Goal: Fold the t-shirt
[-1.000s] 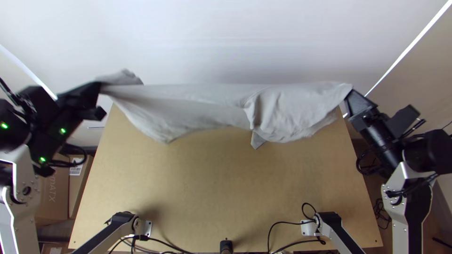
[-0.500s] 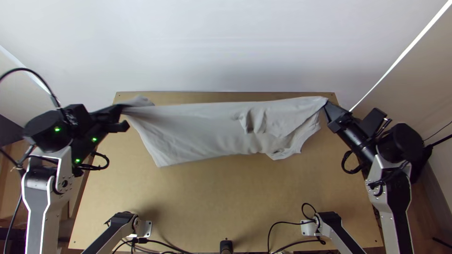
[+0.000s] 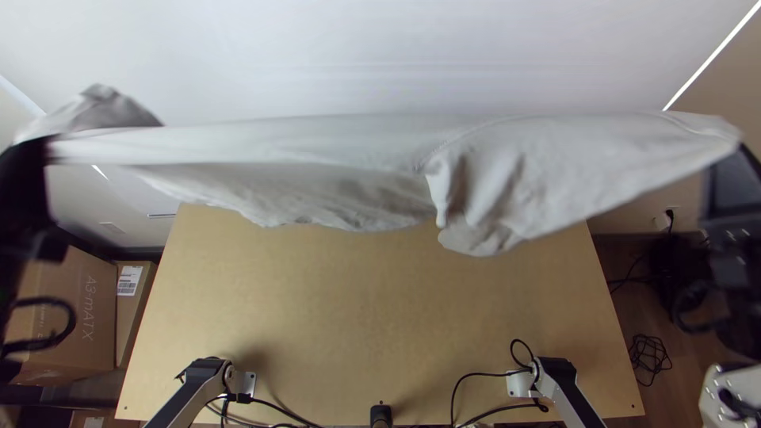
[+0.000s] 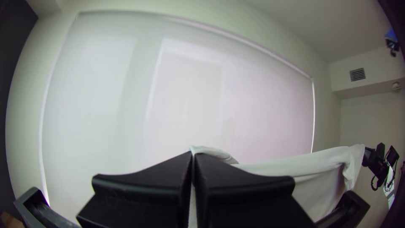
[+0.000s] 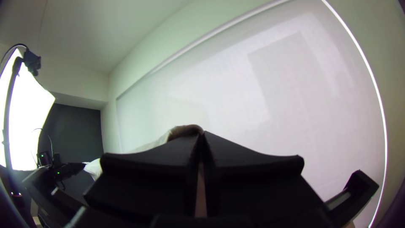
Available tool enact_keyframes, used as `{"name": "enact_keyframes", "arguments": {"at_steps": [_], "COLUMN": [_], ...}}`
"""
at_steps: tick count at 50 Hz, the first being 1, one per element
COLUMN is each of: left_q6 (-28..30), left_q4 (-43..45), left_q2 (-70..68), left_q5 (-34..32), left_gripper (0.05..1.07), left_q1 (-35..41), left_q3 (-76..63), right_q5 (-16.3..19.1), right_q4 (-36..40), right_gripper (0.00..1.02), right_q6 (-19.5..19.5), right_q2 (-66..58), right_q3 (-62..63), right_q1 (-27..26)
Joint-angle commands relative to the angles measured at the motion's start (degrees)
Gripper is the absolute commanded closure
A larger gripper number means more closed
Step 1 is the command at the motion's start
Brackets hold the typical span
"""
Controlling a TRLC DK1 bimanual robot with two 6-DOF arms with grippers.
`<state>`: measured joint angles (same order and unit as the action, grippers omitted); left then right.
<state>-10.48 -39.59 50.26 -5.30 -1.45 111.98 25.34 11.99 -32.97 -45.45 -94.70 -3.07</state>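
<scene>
The light grey t-shirt [image 3: 317, 150] is stretched between both grippers, high above the table, its lower part hanging in loose folds. At the upper left of the top view my left gripper [image 3: 47, 150] holds one end, with a bunched flap beside it. My right gripper [image 3: 733, 154] holds the opposite end at the right edge. In the left wrist view the left gripper [image 4: 193, 156] is shut on the cloth, which runs off to the other arm. In the right wrist view the right gripper [image 5: 203, 135] is shut on a cloth edge.
Below the cloth lies the wooden table [image 3: 372, 317]. Two smaller arms [image 3: 194, 388] with cables stand at its near edge. Cardboard boxes [image 3: 87, 309] are beside the table at the left, and a pale wall [image 3: 380, 55] rises behind the far edge.
Both grippers first came lower and inward with the shirt, then rose and spread outward. The cloth is now higher and stretched wider, its lower edge swung toward the far side.
</scene>
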Motion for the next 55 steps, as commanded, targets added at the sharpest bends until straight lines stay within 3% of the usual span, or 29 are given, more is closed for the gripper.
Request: {"name": "enact_keyframes", "arguments": {"at_steps": [1, 11, 18, 27, 32, 38, 44, 55], "left_q6": [1.78, 3.19, 3.01, -0.95, -1.56, -1.12, 0.55, 0.64], "left_q4": [-0.22, -0.22, -3.47, -6.2, -6.46, -6.02, 0.39, 16.48], "left_q2": [-3.68, -9.48, -10.97, -15.63, -19.85, -23.01, -23.98, -15.28], "left_q5": [2.93, -2.61, -2.79, -2.79, -3.14, -4.02, -4.28, -5.77], "left_gripper": [1.05, 1.05, 1.05, 1.05, 1.05, 1.05, 1.05, 1.05], "left_q1": [-2.15, -9.53, -9.09, -5.05, -1.62, 0.05, 0.05, 0.05], "left_q3": [5.53, 8.69, 6.84, -11.35, -25.15, -41.23, -55.21, -69.18], "right_q5": [-3.11, -2.84, -2.58, -2.32, -2.4, -2.4, -2.67, -8.03], "right_q4": [1.02, 7.96, 10.86, 13.41, 13.41, 10.34, 4.27, -8.39], "right_gripper": [1.0, 1.0, 1.0, 1.0, 1.0, 1.0, 1.0, 1.0], "right_q6": [-0.87, -3.24, -3.68, -3.59, -3.33, -2.19, -1.75, -1.04], "right_q2": [3.0, 6.78, 7.22, 7.48, 8.8, 11.09, 11.97, 4.58], "right_q3": [-5.06, -10.6, -10.86, 0.48, 12.96, 29.22, 43.72, 57.17], "right_q1": [-1.41, -0.44, -0.53, -0.53, -0.53, -0.01, 0.43, 4.74]}}
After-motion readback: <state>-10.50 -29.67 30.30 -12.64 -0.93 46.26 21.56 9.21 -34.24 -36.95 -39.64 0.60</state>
